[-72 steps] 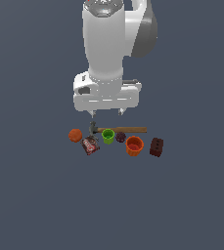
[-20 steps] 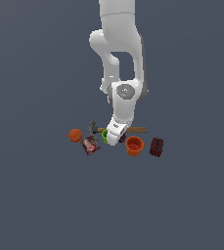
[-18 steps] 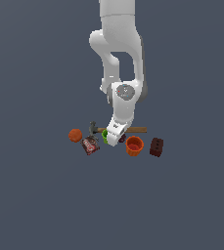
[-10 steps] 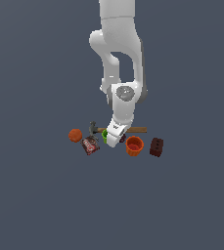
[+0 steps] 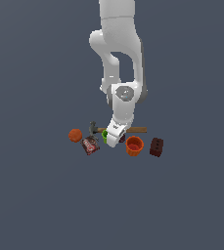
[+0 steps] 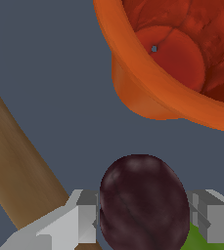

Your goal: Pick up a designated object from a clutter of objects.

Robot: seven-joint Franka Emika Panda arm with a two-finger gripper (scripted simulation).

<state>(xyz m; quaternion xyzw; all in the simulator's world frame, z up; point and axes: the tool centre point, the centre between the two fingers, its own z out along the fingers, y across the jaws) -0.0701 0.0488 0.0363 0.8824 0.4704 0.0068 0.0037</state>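
Maroon plum (image 6: 144,202) sits gripped between the claw's (image 6: 145,217) 2 fingers (image 6: 86,215).

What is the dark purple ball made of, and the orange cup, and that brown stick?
The purple ball looks like a plum: smooth, slightly shiny skin with faint streaks. The orange cup looks like glossy plastic or glazed clay; the mottled inside leaves that open. The brown stick, the hammer's handle, looks like matte wood, with a soft grain.
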